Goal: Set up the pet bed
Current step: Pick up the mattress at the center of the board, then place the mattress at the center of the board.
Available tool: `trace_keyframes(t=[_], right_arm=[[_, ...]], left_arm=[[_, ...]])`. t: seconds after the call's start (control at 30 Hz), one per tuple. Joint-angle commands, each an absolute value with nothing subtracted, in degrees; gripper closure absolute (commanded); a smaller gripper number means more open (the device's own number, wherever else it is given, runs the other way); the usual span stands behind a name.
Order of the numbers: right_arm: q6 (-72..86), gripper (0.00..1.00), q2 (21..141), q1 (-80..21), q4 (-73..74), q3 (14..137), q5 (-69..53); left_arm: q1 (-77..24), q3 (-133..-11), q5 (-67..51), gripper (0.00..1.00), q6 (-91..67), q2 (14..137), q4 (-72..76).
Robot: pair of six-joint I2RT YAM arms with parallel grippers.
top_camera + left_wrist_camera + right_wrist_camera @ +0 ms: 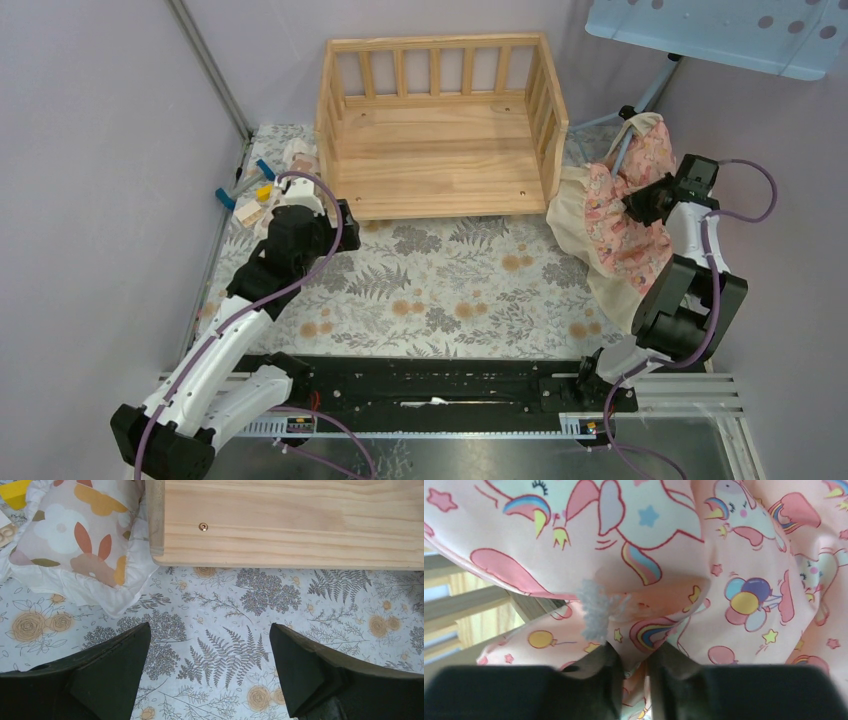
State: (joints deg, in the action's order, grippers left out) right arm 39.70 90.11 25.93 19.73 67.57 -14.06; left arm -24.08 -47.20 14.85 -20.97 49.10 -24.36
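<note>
Floral cloth point(450, 290): pet bed point(440, 150) at back; R pincer point(634, 666) pinching pink cushion point(734, 550).

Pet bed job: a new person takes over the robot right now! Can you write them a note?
Left gripper: open, empty, hovering over the flowery tablecloth at the front left corner of the pet bed.
Right gripper: pinched shut on a fold of the pink cushion.
Pet bed: far middle of the table, base bare.
Pink cushion: bunched against the bed's right side.
Small pillow: beside the bed's left front corner.
Done: cushion gripped.
Left: probably lift the cushion into the bed, then add the pillow.
</note>
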Motion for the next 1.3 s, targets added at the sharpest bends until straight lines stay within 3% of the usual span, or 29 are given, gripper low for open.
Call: trace_keyframes(t=[0.0,0.17,0.47,0.83,1.27], right_arm=[[39.6,0.83,86.1,26.2,17.8,67.1,-12.2],[39.0,1.00,78.3,26.2,20.8,67.8,-7.7],[37.0,1.00,64.4,26.2,30.0,80.8,-3.4],[35.7,1.00,65.1,26.2,37.6,100.8,-23.7],[50.5,1.00,66.9,25.5,24.5,110.9,-38.5]], left_arm=[[-23.5,-46.8,13.9,0.01,-21.1,48.1,-22.6],[-23.3,-46.8,13.9,0.01,-21.2,48.1,-22.6],[-23.2,-46.6,14.0,0.01,-21.4,47.5,-22.4],[-23.2,-44.6,17.8,0.01,-21.6,36.1,-19.3],[-23.2,-44.9,20.2,0.01,-20.3,30.7,-20.5]])
